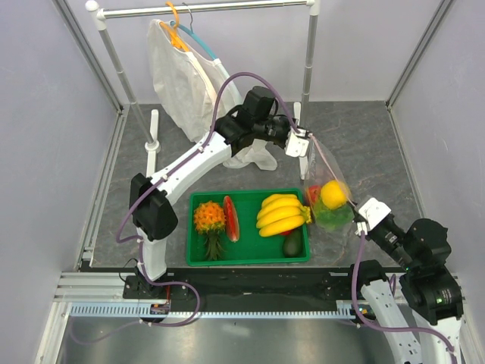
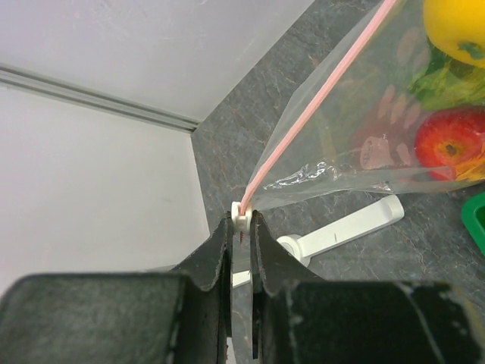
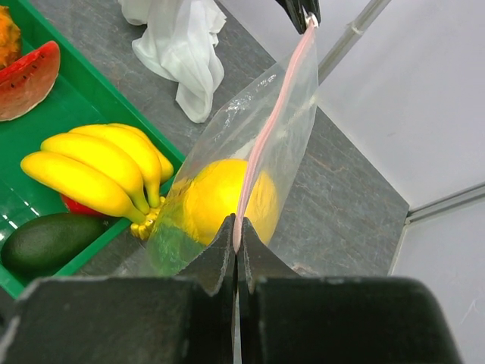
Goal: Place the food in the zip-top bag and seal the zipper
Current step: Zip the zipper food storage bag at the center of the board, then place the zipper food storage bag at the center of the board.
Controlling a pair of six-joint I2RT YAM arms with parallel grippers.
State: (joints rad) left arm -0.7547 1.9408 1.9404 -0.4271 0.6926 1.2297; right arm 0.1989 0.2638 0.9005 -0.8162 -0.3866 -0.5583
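Just right of the green plastic tray, the clear, pink-dotted zip-top bag hung between both arms with the round yellow fruit, red apple and pale-green lettuce inside, its pale-pink zipper strip pulled into one straight line. That line ran from the right gripper – pinched together on the near end – up and away to the left gripper, clamped on a small white piece at the far end, so a sealing stroke would likely travel along it. No brand, label or legible writing showed.

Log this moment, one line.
left gripper: shut on pale-pink zipper strip | right gripper: shut on strip | clear dotted plastic bag: stretched between them, round yellow fruit, red apple inside
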